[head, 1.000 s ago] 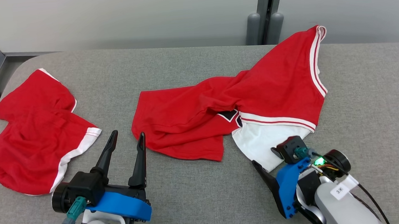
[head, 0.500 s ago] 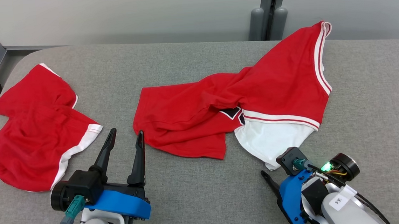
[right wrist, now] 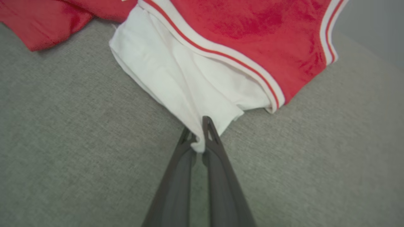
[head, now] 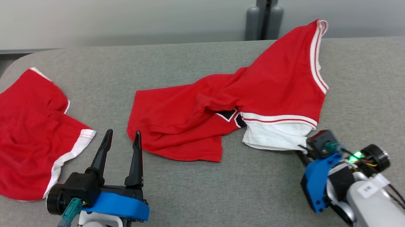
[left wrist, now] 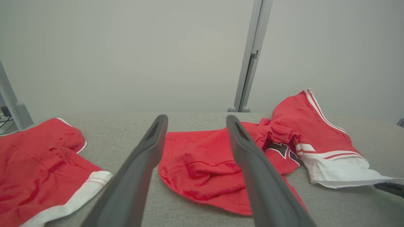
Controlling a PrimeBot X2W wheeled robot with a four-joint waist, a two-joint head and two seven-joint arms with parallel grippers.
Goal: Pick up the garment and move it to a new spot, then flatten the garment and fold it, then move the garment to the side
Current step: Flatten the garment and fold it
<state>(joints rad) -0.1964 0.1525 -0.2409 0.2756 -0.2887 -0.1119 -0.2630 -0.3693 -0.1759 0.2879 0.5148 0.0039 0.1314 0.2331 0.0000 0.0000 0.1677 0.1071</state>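
Red shorts [head: 29, 132] lie crumpled at the left end of the grey counter [head: 201, 199]. The left pincer [head: 123, 132] sits between them and the garment, fingers spread wide, holding nothing. The garment [head: 223, 101], a red jersey with white trim, sprawls from mid-counter to the right. The right pincer [right wrist: 198, 130] comes in low, clamped on its white corner. The forearm label [head: 366, 188] is too small to read.

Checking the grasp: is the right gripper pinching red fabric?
No, the right gripper is shut on the white corner of the garment.
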